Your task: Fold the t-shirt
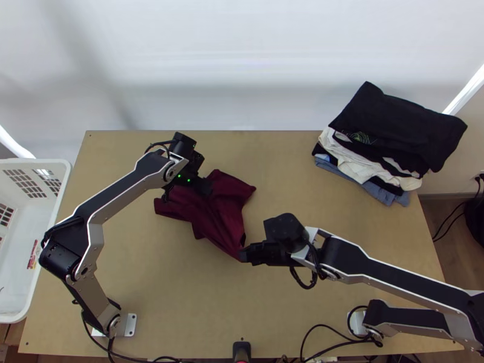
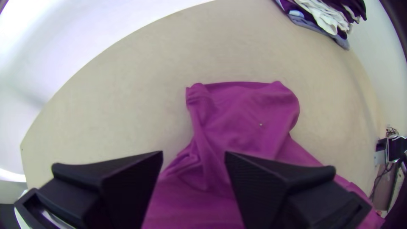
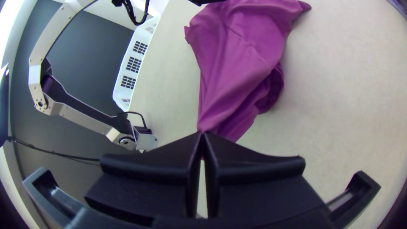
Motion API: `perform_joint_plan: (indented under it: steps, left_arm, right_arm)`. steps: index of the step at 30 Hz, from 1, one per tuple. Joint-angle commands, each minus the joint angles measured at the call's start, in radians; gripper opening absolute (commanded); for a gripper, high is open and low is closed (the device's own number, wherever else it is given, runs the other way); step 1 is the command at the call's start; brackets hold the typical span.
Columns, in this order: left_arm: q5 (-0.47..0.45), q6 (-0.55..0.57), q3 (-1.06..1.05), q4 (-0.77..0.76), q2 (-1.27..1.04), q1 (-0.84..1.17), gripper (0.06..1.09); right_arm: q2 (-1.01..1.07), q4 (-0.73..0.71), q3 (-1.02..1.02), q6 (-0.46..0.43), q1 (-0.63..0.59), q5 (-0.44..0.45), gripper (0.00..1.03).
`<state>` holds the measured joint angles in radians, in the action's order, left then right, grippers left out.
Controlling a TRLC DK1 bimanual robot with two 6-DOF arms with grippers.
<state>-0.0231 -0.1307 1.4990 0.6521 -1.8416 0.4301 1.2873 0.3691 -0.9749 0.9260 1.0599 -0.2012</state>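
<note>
a dark red t-shirt (image 1: pixel 222 212) bunched on the table (image 1: pixel 175 290), its far part beneath the half-open left gripper (image 1: pixel 204 186), its tapered end pinched in the right gripper (image 1: pixel 244 255), pointing toward the near edge, long axis slanting from far left to near right

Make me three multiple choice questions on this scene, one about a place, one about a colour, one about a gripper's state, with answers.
1. Where on the table is the clothes pile?
A) Near left corner
B) Far right corner
C) Middle

2. What colour is the t-shirt?
A) Dark red
B) Yellow
C) White

3. How is the right gripper?
A) Wide open
B) Shut, holding nothing
C) Shut on the t-shirt

1 B: the top view shows the pile there.
2 A: the top view shows maroon cloth.
3 C: its fingers meet where the cloth narrows to a pinched tip.
</note>
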Motion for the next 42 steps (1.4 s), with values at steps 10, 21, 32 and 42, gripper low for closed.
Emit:
perform_joint_plan:
  steps: [10, 21, 32, 42]
  left_arm:
    - [-0.008, 0.042, -0.049, -0.112, 0.047, -0.044, 0.10]
    - [-0.006, 0.028, -0.013, 0.047, 0.053, -0.034, 0.74]
    - [-0.006, 0.005, 0.001, 0.057, -0.034, -0.042, 0.74]
    - [-0.008, 0.029, 0.053, -0.031, -0.019, -0.037, 0.10]
  right_arm:
    - [-0.051, 0.025, 0.002, -0.033, -0.112, -0.004, 0.03]
    - [-0.072, 0.028, 0.038, -0.026, -0.097, -0.006, 0.03]
    - [-0.072, 0.028, 0.045, -0.023, -0.095, -0.006, 0.03]
    - [-0.075, 0.027, 0.065, -0.030, -0.101, -0.004, 0.03]
